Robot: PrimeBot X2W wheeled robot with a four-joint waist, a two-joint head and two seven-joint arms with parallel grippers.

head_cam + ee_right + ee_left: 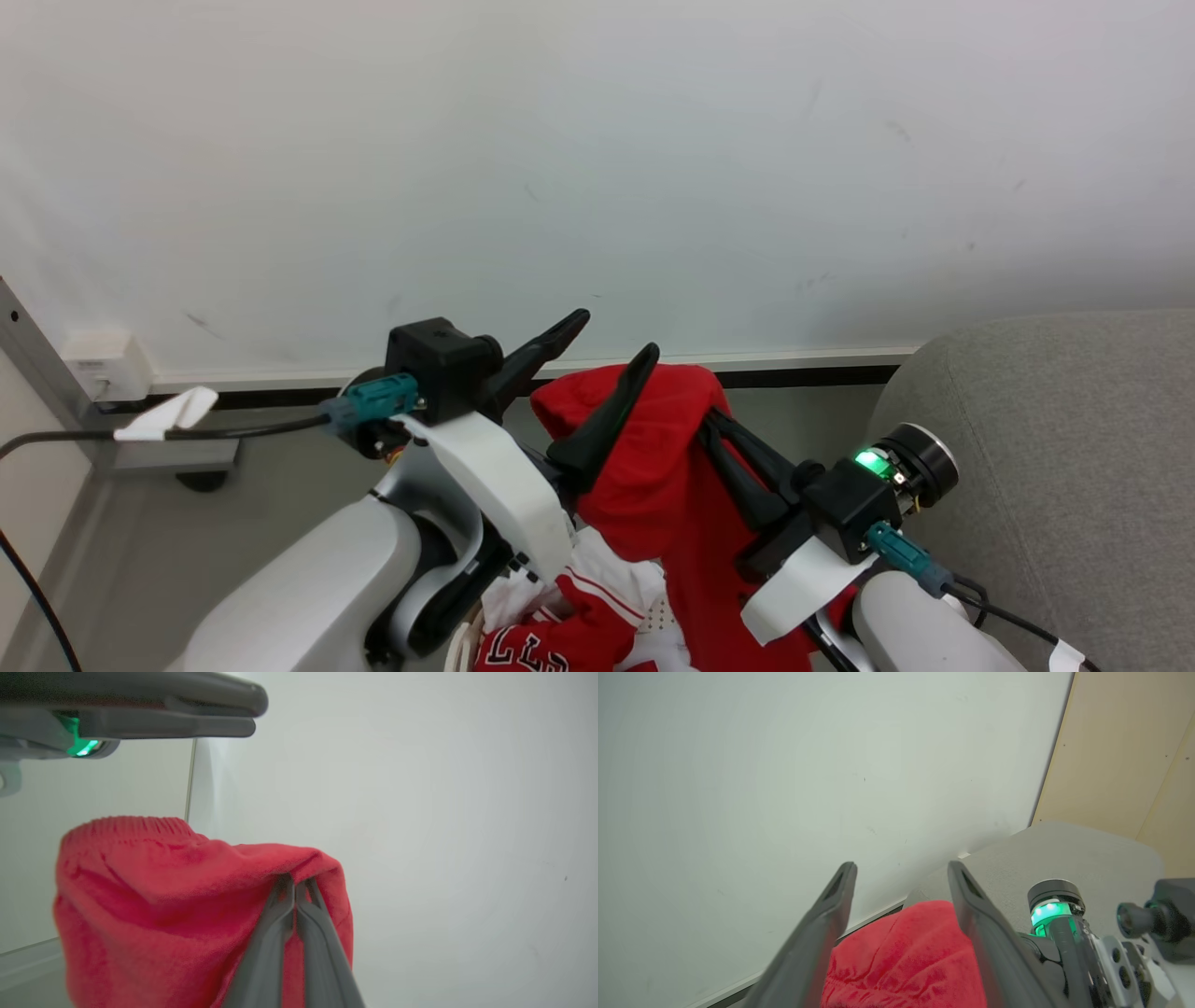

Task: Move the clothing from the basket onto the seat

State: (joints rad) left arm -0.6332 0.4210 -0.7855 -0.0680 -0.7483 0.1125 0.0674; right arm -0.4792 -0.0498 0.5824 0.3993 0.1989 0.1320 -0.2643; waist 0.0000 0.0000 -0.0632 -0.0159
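Head view has both arms raised in front of a pale wall point(597, 140), with a plain red garment point(653, 467) hanging between them. Its upper edge is bunched high, above the skirting line, and its length drops to the bottom edge of the view. The right hand point(714, 425) is clenched on this garment: its two dark fingers run up and to the left into the cloth, where the tips are buried in a fold. The left hand point(617, 336) is released, fingers spread wide; one points up at the wall and the other lies across the front of the red cloth.

Left wrist view shows the left hand point(902, 865) with its jaws far apart and the red garment point(901, 956) bulging up between them, not pinched. Right wrist view shows the right hand point(296, 881) pressed shut, a ridge of the garment point(163, 896) caught at its tips and the rest sagging to the left.

Below the arms lie a white garment with red stripes point(607, 574) and a red jersey point(523, 653) with white lettering; a sliver of cream rim beside them may be the basket point(457, 646). The light-grey seat point(1046, 448) stands to the right, near the right wrist, with no clothing on the part that shows
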